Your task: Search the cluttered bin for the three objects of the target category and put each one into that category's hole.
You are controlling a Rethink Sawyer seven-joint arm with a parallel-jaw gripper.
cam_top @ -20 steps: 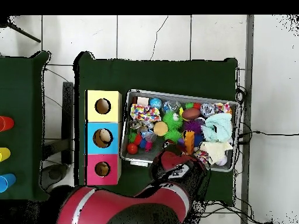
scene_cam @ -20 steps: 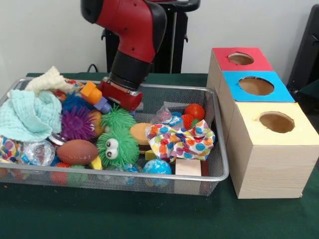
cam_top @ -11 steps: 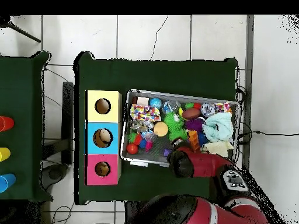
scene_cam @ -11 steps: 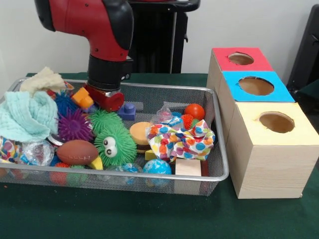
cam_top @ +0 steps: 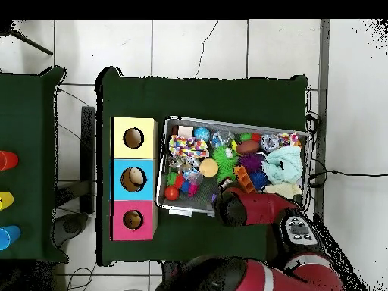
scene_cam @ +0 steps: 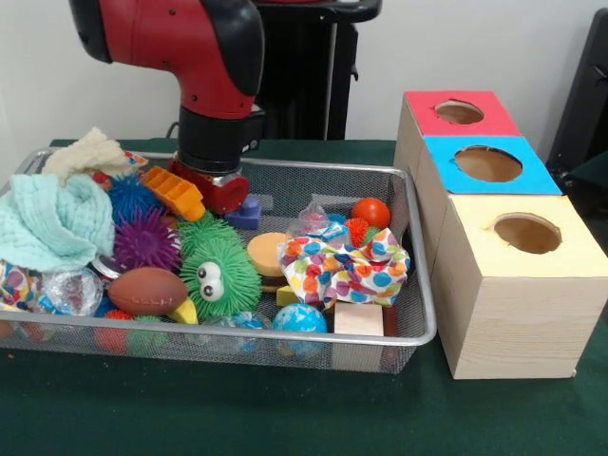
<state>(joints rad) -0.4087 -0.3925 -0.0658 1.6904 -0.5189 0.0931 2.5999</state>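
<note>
A wire bin holds a heap of toys. My gripper is down at the bin's far side, its red head among the toys. In the front view an orange toy brick lies tilted against the gripper's left side, and a purple brick sits just to its right. Toys hide the gripper's lower end. In the overhead view the arm covers the bin's near rim and the orange brick shows just beyond it. Three wooden boxes have holes in red, blue and yellow tops.
The bin also holds a green furry toy with eyes, a purple spiky ball, a brown football, a red ball, a spotted cloth and a pale green cloth. The boxes stand right of the bin in the front view.
In the front view the arm swung left from its place a second ago, then edged back right. The orange brick has turned and dropped lower beside the gripper; the purple brick now lies uncovered.
</note>
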